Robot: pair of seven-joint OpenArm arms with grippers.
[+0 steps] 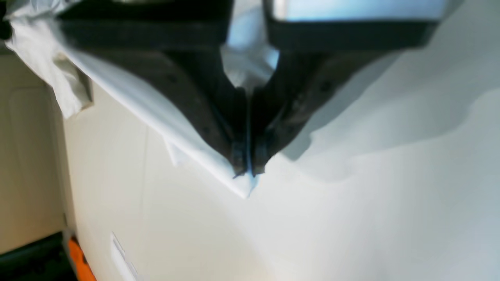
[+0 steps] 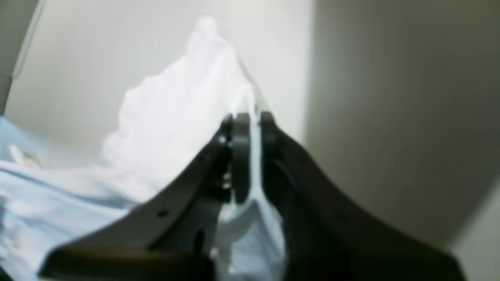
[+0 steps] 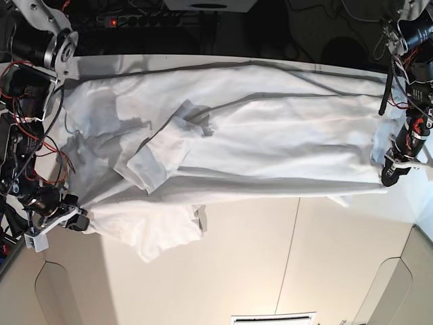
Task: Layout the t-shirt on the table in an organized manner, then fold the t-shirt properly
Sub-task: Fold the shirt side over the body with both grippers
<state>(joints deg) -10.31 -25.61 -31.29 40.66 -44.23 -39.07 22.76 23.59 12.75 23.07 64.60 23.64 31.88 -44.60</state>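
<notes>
Both claws clamped on the t-shirt (image 3: 270,135) — left gripper (image 1: 247,171) pinching a corner, right gripper (image 2: 250,156) an edge — stretched across the table (image 3: 270,271).

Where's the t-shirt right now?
In the base view the t-shirt stretches across the far half of the table, pinched at either end by the left tool and the right tool.

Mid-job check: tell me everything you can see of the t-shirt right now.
The t-shirt is plain white thin cloth, stretched in a long band across the table, wrinkled, not flat. One sleeve lies folded over its middle, another flap droops toward the near side. The left gripper is shut on one corner; the right gripper is shut on a bunched edge at the opposite end. No print shows.
</notes>
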